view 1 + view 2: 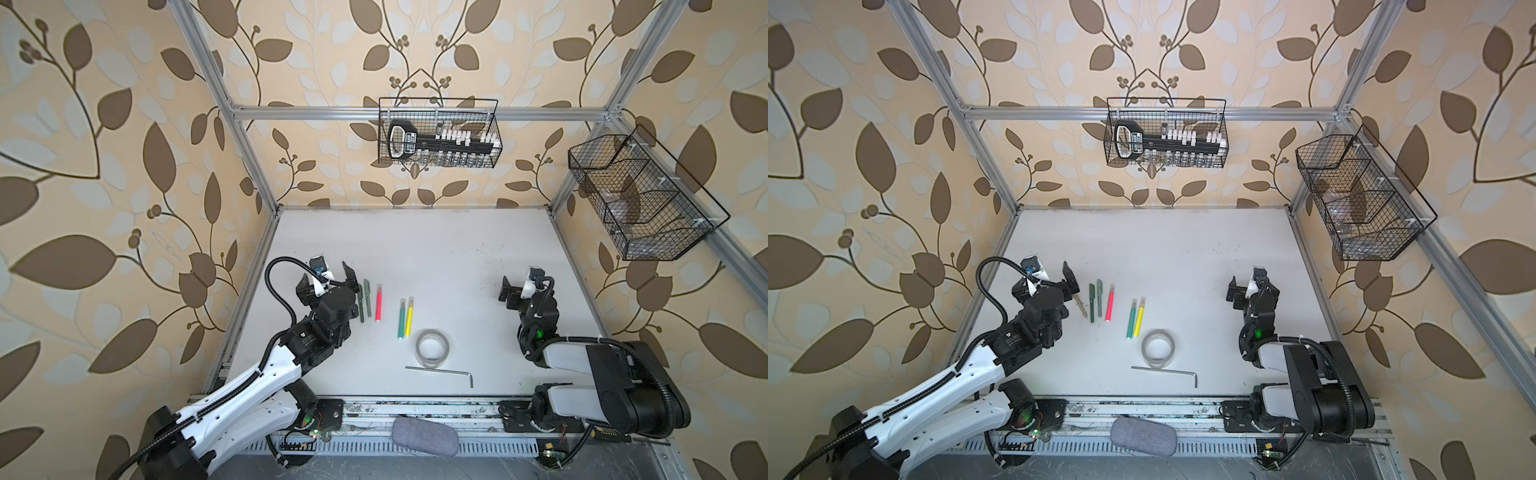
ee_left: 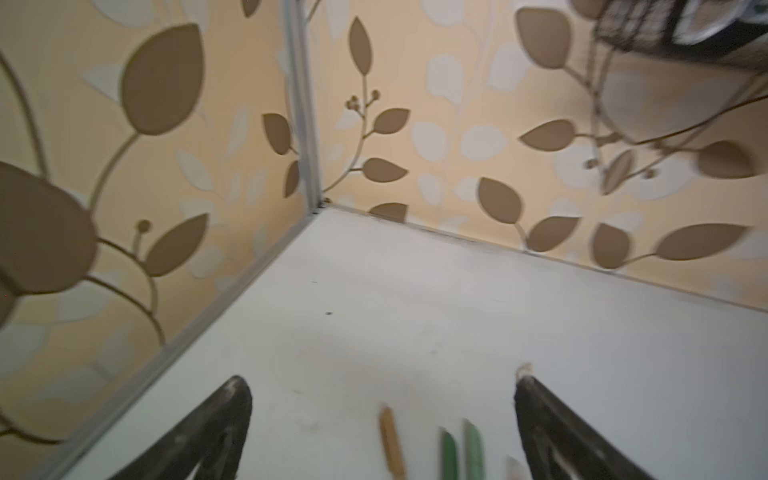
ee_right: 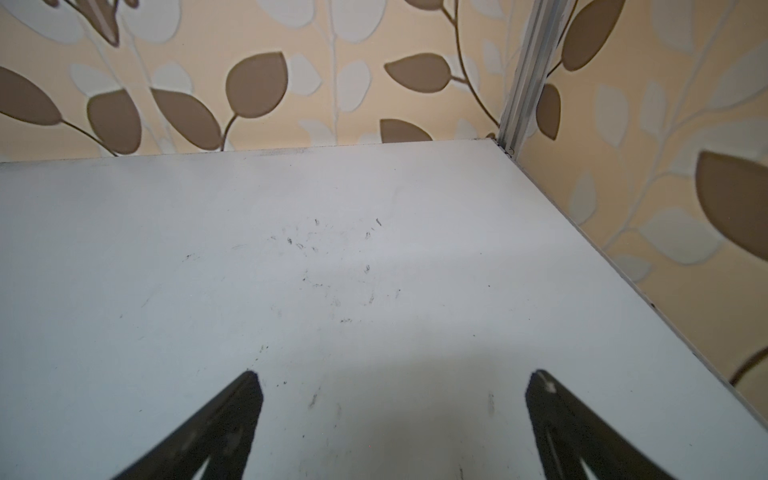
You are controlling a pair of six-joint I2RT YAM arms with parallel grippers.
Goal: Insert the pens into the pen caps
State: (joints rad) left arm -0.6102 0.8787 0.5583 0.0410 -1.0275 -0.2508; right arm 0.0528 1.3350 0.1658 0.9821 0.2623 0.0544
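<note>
Left claw (image 2: 382, 384) stands wide open and empty, well above the tabletop (image 1: 415, 249). The tan pen (image 1: 1082, 306) lies loose between its jaws in the left wrist view, and the claw partly hides it in a top view. Just beside it, in a row, lie the dark green pen (image 1: 360, 306), the grey-green pen (image 1: 367, 297) and the pink marker (image 1: 378, 303). A little apart, the green marker (image 1: 401, 319) and yellow marker (image 1: 409, 318) lie side by side, near the roll of tape (image 1: 432, 350) and the hex key (image 1: 440, 371). Right claw (image 3: 395, 376) is open too and holds nothing, well apart from all of it over bare tabletop.

No loose cap shows anywhere, and every pen seems to wear one, such as the clear cap (image 1: 379, 287) on the pink marker, so the job looks done or nearly so. Whether the tan pen's cap is pushed fully home cannot be told, because the wrist picture is blurred.

Risks from here, as I judge them: the left claw sits well above the tan pen, but pulling away low could let a jaw catch it. That could roll it into the dark green pen and scatter the row. A half-seated cap could slip off if knocked. Staying high would avoid both
</note>
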